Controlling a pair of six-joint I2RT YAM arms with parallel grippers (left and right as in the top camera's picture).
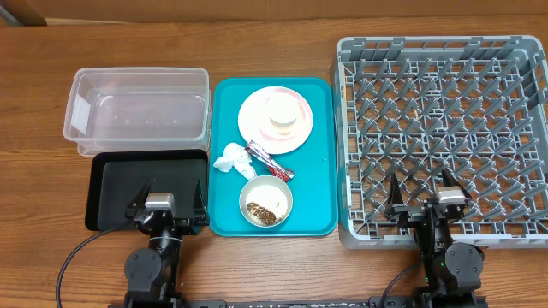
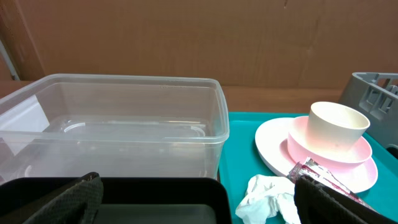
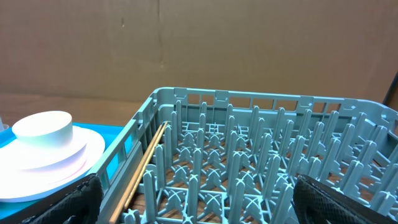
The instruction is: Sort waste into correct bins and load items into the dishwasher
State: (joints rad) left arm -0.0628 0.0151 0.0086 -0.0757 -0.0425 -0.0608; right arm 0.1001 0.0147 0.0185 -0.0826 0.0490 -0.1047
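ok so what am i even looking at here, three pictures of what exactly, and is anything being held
It is one table seen three ways. The top picture looks straight down; the other two come from small cameras on each robot arm's wrist, looking forward past its own fingers.

The two dark shapes at the near edge are the arms. The left hand hangs over a black tray; the right hand hangs over a grey dish rack. Both are open and hold nothing.

Behind the black tray stands a clear tub. In the middle, a teal tray carries a plate with a cup on it, a crumpled tissue, a candy wrapper and a bowl with food scraps.
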